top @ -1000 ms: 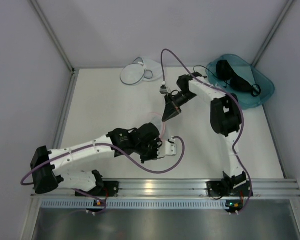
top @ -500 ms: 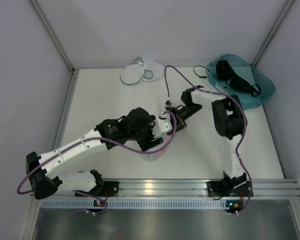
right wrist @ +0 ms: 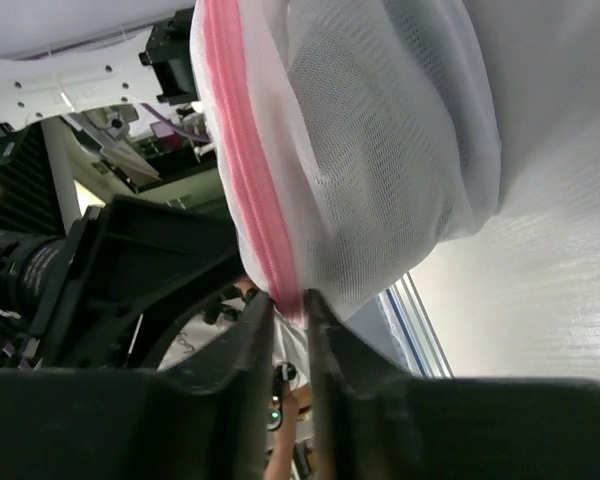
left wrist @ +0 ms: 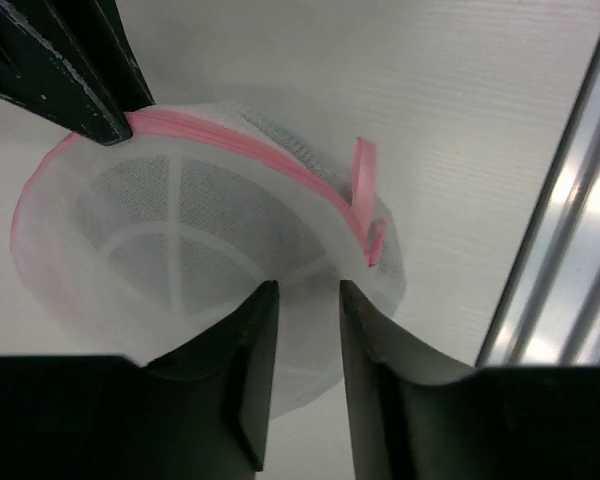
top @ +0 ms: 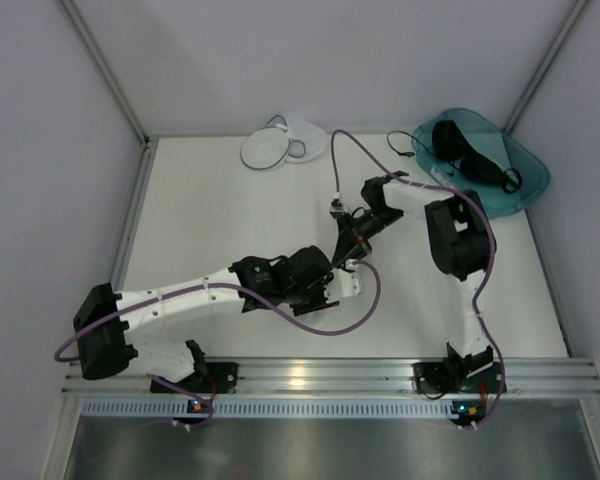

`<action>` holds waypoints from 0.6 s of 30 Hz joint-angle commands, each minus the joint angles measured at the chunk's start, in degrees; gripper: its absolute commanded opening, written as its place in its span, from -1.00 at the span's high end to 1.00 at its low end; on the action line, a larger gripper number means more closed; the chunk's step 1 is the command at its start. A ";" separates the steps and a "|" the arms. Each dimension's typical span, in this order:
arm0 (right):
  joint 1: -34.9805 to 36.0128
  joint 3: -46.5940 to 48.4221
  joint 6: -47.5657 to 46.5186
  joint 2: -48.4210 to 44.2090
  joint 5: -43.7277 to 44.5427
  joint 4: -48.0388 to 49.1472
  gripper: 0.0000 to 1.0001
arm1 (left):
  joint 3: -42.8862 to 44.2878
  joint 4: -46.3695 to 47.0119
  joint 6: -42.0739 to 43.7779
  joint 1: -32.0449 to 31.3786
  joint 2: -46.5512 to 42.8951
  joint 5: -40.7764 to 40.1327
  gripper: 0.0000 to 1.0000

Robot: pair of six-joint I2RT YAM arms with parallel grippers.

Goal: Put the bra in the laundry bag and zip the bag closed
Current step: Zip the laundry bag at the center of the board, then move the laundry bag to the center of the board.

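Right gripper (right wrist: 288, 300): my fingers nipped tight on pink rim (right wrist: 242, 180) of white bag (left wrist: 180, 240), mesh bulging above tips. Left gripper (left wrist: 305, 295): my fingers part closed, narrow gap, white mesh of same bag in gap; true pinch or mere touch, cannot tell from wrist view. Pink tab (left wrist: 363, 170) stands up at bag's edge. Both grippers meet mid table (top: 200, 220). Bra (top: 468, 150) lies in teal bin (top: 528, 185), far right corner. Laundry bag (top: 270, 150), grey rim, at back edge, well apart from both grippers.
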 commanded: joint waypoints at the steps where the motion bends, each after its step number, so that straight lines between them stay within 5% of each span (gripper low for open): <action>1: -0.35 2.23 -0.18 -4.19 -0.94 1.21 0.52 | -1.35 3.27 0.00 -0.13 2.19 -5.12 0.35; 2: -0.35 3.19 -0.62 -4.45 -0.32 0.95 0.19 | -1.61 3.45 0.00 0.13 2.36 -6.01 0.63; 6: -2.62 6.09 0.87 -6.47 4.07 1.64 -0.43 | -1.17 3.01 0.08 3.81 -0.70 -6.19 1.00; 10: -7.72 11.54 5.26 -9.37 7.49 4.81 -0.98 | -0.82 1.08 1.57 9.00 -4.13 -5.57 1.00; 17: -13.44 18.93 3.95 -17.09 23.31 7.62 -0.99 | 1.11 -2.08 0.26 19.19 -6.33 -0.07 0.97; 18: -14.14 18.85 3.77 -18.07 25.50 8.15 -0.98 | 1.55 -2.61 -0.70 19.46 -7.03 0.83 0.77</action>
